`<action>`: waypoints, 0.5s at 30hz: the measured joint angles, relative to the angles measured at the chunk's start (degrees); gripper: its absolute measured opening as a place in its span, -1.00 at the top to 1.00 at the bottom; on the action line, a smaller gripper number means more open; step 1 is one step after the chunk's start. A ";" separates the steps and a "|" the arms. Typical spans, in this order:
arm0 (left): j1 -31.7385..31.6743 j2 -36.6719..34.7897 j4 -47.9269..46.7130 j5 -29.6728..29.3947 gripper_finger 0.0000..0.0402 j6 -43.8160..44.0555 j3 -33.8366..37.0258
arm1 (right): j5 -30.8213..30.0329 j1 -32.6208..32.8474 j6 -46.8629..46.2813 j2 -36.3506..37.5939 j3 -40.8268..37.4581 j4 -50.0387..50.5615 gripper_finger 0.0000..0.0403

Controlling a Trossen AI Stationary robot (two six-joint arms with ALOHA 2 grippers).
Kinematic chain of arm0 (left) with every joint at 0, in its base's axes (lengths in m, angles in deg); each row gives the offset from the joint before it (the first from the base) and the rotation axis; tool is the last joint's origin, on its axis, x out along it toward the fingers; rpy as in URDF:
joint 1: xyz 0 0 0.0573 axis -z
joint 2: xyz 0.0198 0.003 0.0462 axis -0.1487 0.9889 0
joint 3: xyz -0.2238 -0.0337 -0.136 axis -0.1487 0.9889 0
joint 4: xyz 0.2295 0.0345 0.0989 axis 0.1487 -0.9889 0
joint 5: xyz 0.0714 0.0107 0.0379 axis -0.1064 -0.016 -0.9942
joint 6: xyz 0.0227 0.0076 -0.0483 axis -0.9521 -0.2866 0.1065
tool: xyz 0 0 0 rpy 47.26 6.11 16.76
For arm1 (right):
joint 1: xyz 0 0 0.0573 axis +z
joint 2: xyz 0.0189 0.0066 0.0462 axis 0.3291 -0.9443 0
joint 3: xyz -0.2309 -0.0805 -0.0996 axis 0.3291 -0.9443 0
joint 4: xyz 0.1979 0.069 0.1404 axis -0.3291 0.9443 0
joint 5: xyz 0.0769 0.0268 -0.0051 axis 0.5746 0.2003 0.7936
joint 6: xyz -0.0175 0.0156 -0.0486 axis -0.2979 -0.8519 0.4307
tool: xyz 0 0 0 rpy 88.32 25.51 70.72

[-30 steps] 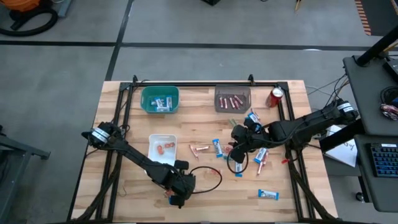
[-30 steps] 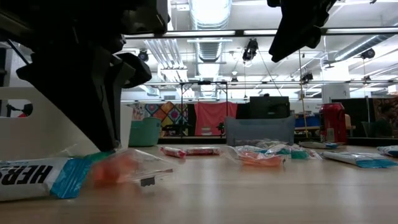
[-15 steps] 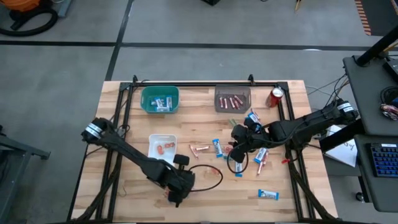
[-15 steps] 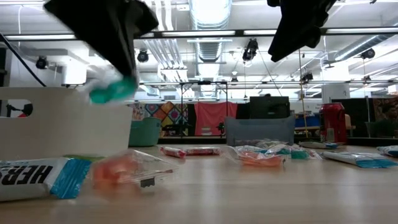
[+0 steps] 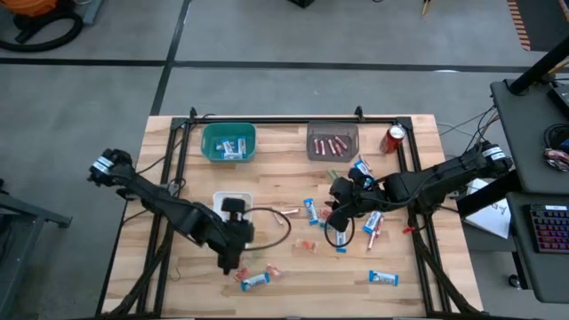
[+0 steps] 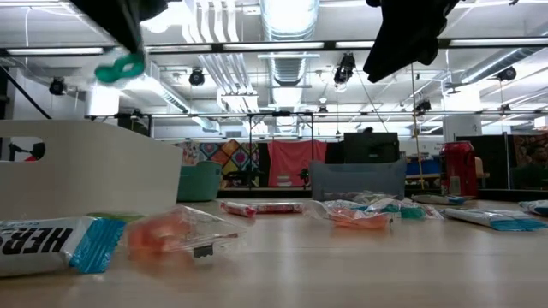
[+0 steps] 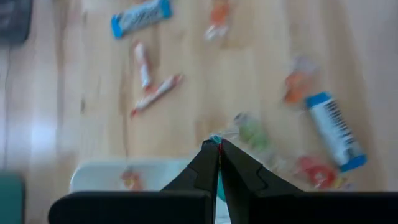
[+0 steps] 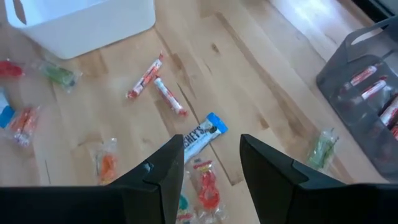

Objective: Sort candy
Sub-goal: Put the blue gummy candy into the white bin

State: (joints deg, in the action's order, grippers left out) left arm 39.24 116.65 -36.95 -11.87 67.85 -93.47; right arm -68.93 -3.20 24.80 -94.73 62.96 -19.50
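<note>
left claw [image 5: 228, 264] has lifted off tabletop [image 5: 293, 284] toward white tray [image 5: 219, 201] | pinched shut on green candy [image 6: 120, 70] | right claw [image 5: 338, 220] unmoved, spread, empty

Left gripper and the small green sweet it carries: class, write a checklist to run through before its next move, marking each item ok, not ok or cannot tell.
1. Grip: left gripper has its jaws shut on the green candy. Ok.
2. Height: in the low view the candy hangs well above the table. Ok.
3. Position: the white tray lies close to the jaw tips, but whether it is directly beneath them: cannot tell.
4. Correct bin: only an orange piece shows in that tray. Cannot tell.
5. Other arm: right gripper, jaws open, hovers over loose candy away from the left arm. Ok.
</note>
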 joint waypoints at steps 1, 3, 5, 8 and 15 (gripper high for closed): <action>-0.34 -1.04 0.13 -0.04 1.00 0.72 1.75 | -0.19 0.00 0.06 0.00 0.00 -0.07 0.26; -0.92 -3.07 0.62 -0.07 1.00 2.64 5.94 | -0.27 0.00 0.08 0.00 -0.14 -0.07 0.26; -1.86 -4.14 0.91 -0.06 1.00 4.94 10.21 | -0.26 0.00 0.08 0.00 -0.20 -0.19 0.26; -3.18 -5.00 2.99 -0.05 1.00 7.63 16.18 | -0.27 0.00 0.10 0.00 -0.41 -0.91 0.26; -4.84 -4.79 8.07 -0.05 1.00 12.08 21.99 | -0.24 0.00 0.14 -0.02 -1.14 -2.38 0.26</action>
State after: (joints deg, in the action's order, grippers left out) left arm 34.40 111.86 -28.88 -11.92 79.93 -71.48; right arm -69.17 -3.20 24.94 -94.75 61.82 -21.89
